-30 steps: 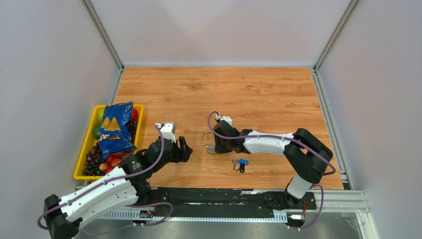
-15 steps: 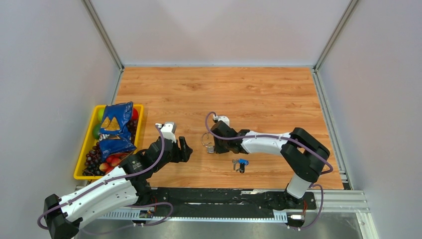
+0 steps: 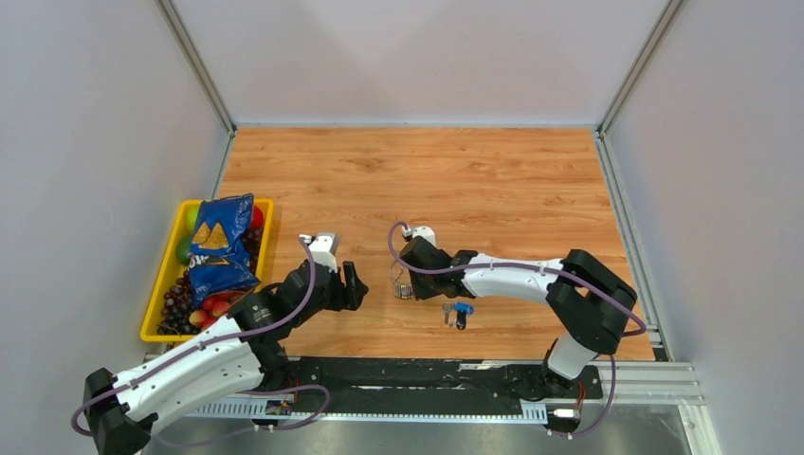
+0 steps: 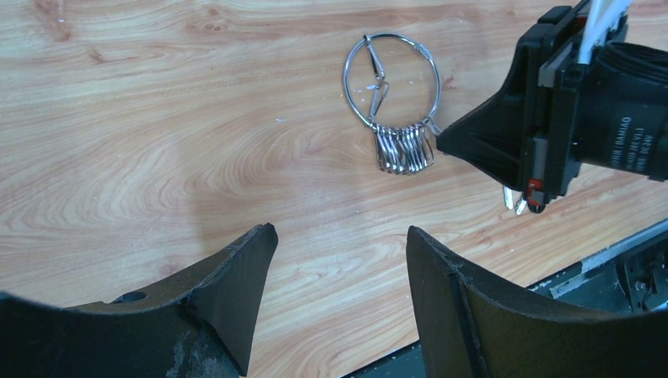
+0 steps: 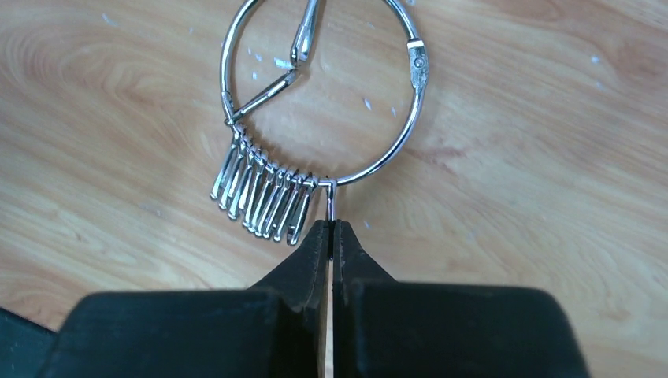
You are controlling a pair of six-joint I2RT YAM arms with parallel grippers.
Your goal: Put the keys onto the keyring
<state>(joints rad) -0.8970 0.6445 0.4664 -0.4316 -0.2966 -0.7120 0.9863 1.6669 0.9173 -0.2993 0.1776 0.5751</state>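
Frankly hard to make out the keys (image 3: pixel 456 314) from the top view: only a tiny cluster on the tabletop (image 3: pixel 493 180), w/ a blue head, a black head & a silver bit, blades too small to read. Lying loose, near but apart from the keyring (image 5: pixel 416 67), on its base-ward side & toward the right arm (image 3: pixel 512 275). Mostly hidden in the left wrist view behind the right claw's body, w/ just two silver tips (image 4: pixel 510 201) poking out under it. Keyring flat on the tabletop about mid-width, top of its wire cut off by the frame edge in the right wrist view. Row of thin silver clips (image 5: pixel 264 189) bunched on its lower arc, two more lying inside the loop. As for pose, right arm folded at the elbow near the right rail, forearm stretched leftward & low. At its end, right claw (image 5: pixel 332 232) pinched fully together on one thin wire clip hanging off the ring, tips down near the wood. Over on the other side, left arm (image 3: pixel 199 365) reaching diagonally from its base toward centre, wrist dipped. Its left claw (image 4: pixel 339 268) spread wide, gripping nothing, aimed at the ring but apart from it. At the tabletop's left edge, yellow tray (image 3: pixel 152 330): blue chip bag (image 3: pixel 220 245) on top, dark grapes (image 3: pixel 176 303), green fruit (image 3: pixel 190 223) & red fruit (image 3: pixel 207 313) beneath, partly covered by the bag.
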